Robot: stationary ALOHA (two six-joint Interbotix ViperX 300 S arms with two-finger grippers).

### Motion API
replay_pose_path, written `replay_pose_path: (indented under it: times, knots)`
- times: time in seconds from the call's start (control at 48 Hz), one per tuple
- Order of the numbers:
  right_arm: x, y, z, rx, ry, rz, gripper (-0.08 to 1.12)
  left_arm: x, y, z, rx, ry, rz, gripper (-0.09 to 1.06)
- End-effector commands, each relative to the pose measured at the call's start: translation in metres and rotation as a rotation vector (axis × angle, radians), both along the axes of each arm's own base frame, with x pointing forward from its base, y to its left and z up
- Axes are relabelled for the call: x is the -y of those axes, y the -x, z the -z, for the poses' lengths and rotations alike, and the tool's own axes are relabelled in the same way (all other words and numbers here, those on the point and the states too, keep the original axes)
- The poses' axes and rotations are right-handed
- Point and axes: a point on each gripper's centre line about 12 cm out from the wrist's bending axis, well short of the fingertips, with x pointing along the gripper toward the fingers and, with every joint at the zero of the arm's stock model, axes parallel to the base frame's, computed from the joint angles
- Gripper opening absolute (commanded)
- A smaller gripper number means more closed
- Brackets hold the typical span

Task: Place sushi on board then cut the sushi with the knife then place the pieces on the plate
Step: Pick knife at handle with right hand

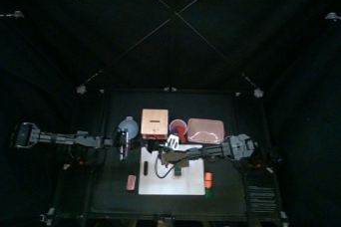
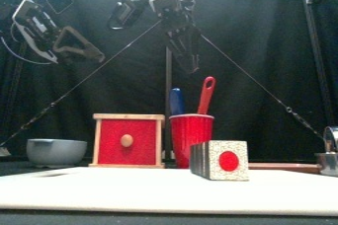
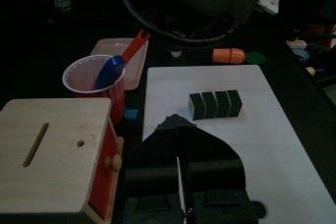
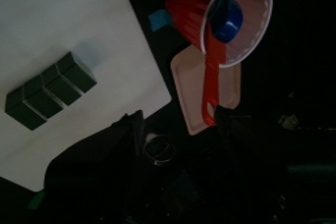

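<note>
Right gripper (image 2: pixel 187 63) hangs clear above red cup (image 2: pixel 192 136) rim.

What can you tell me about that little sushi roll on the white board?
The sushi is a short toy roll of four dark green blocks set side by side, joined and uncut. Its square end face is white with fine speckles and a round red centre. It looks like hard plastic. It lies flat on the board, nearer the front than the red cup and apart from it. Only the board touches it.
</note>
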Motion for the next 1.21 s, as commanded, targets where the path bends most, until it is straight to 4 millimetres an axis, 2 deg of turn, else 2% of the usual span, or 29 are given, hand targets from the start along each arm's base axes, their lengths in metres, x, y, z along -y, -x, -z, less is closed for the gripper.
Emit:
replay_pose_path:
  times: [0.021,0.333,0.667,0.938,1.208]
  knots:
    - [0.01,0.007,-0.011,0.009,0.004,0.015,0.91,-0.001,-0.001,-0.002,0.003,0.001,-0.006,-0.01]
    - [0.026,0.023,0.018,-0.111,0.051,0.017,0.91,-0.009,0.009,0.003,-0.014,0.0,-0.039,-0.01]
    - [0.045,0.024,0.025,-0.129,0.095,0.012,0.87,-0.016,0.024,-0.005,0.0,-0.001,-0.083,-0.01]
    - [0.049,0.024,0.029,-0.136,0.082,0.003,0.7,-0.017,0.027,-0.004,-0.015,0.0,-0.087,-0.01]
    - [0.053,0.023,0.029,-0.126,0.08,0.007,0.47,-0.019,0.027,-0.003,-0.022,-0.001,-0.095,-0.01]
